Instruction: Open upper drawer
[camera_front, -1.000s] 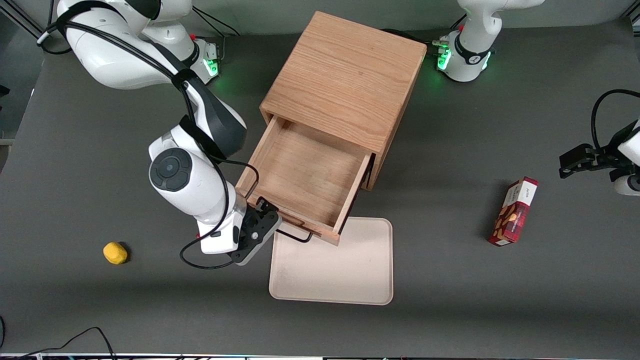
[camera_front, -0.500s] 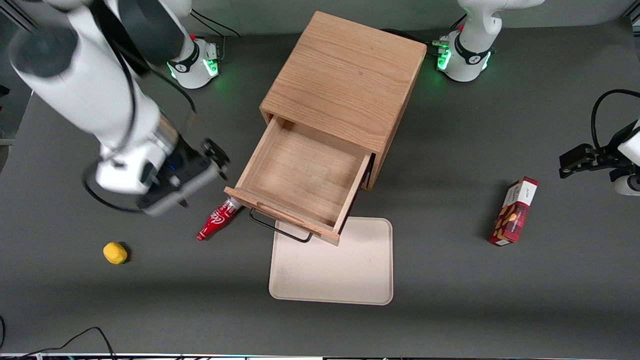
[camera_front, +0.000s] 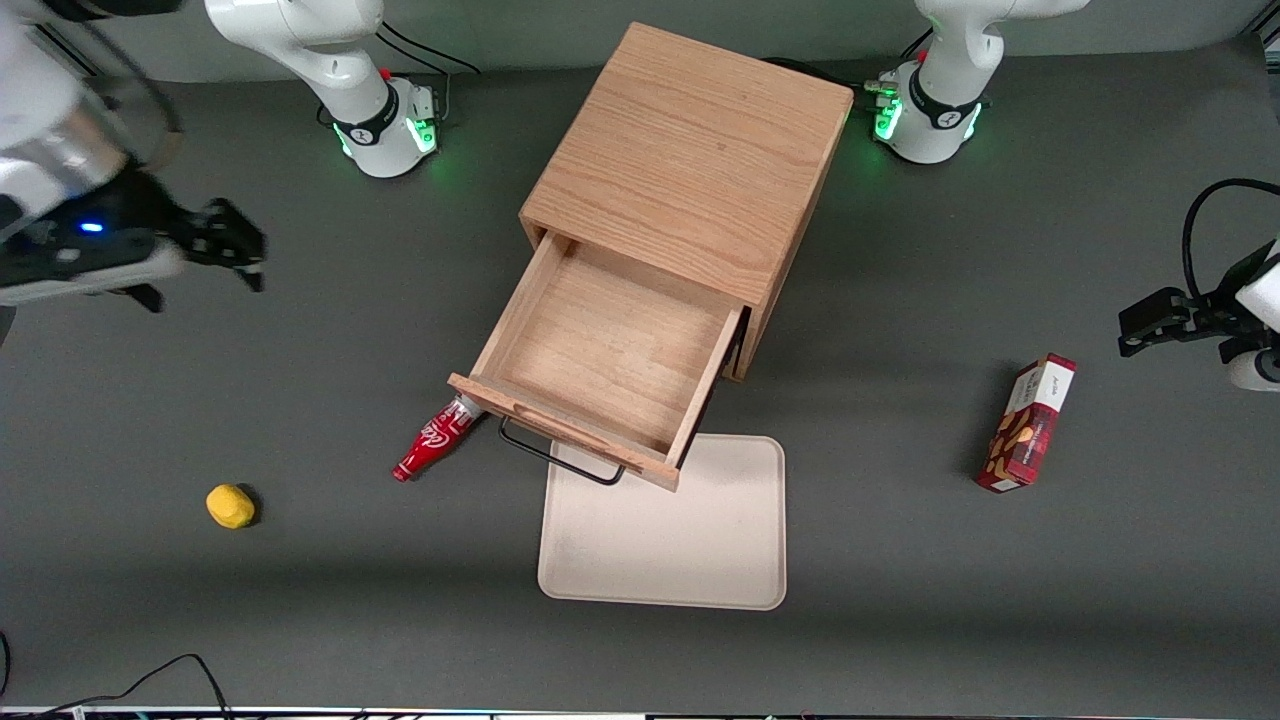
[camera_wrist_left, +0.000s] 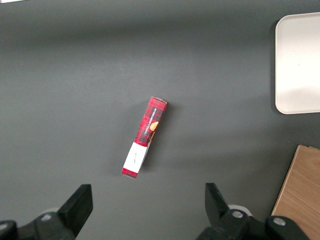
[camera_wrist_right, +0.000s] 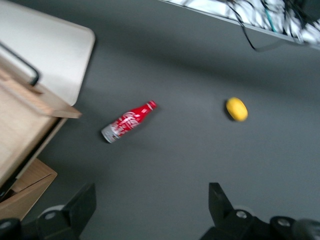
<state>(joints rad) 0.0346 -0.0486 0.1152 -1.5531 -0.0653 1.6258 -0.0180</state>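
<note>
The upper drawer (camera_front: 600, 370) is standing pulled well out of the oak cabinet (camera_front: 690, 170), its wooden floor bare and its thin black wire handle (camera_front: 555, 455) overhanging the edge of the beige tray (camera_front: 665, 540). The pincer (camera_front: 235, 250) is hanging above the desk (camera_front: 900, 600) toward the working arm's end, well apart from the drawer, fingers spread wide and gripping nothing. A red cola bottle (camera_front: 432, 445) is lying on its side, its base beside the drawer's front corner (the yellow lemon (camera_front: 230, 506) is sitting farther out). A red snack box (camera_front: 1028, 424) is lying toward the parked arm's end.
</note>
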